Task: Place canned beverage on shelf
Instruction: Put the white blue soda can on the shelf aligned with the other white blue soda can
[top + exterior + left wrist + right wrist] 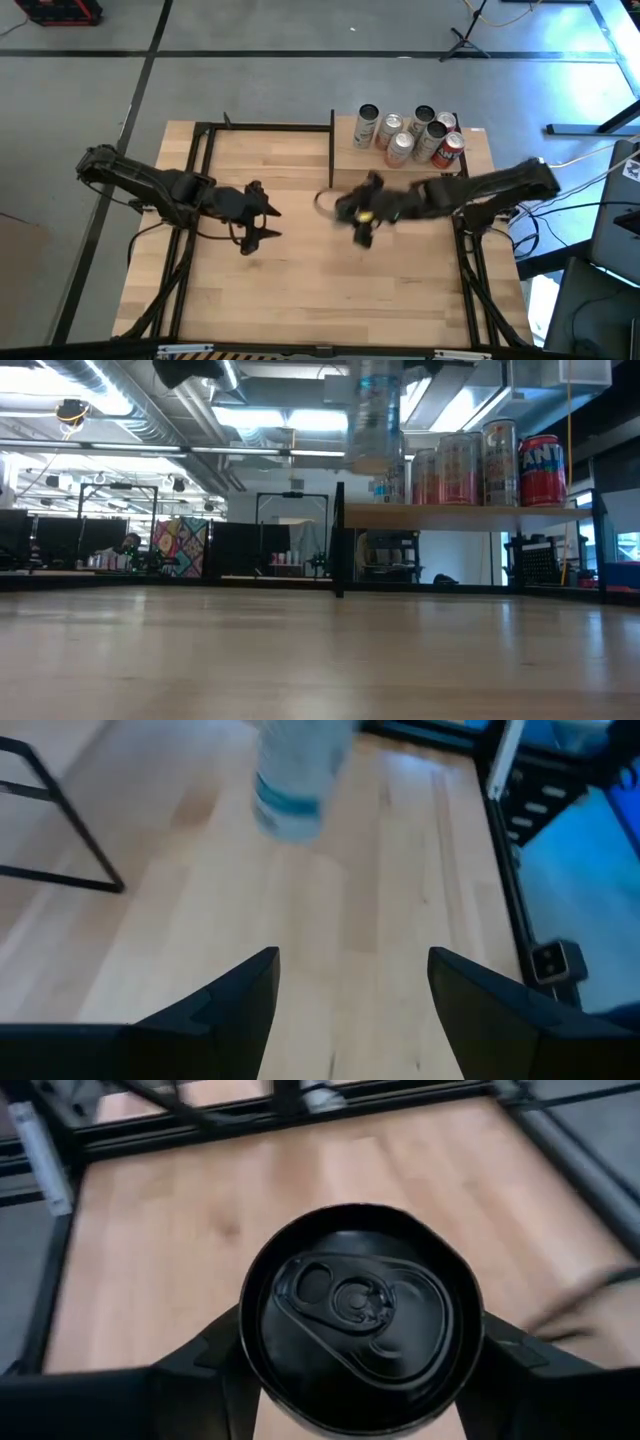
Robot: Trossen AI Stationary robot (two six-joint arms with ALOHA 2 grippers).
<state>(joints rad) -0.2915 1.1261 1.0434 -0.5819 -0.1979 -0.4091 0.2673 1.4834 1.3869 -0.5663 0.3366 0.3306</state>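
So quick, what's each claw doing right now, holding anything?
Left end effector: open, empty, above the table.
Right end effector: fingers on either side of a black-topped can, lifted off the table.

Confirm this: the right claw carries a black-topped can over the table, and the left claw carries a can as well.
Wrong about the left claw: the left wrist view shows its fingers apart with only bare table between them, holding nothing. The right claw does carry the black-topped can over the table.
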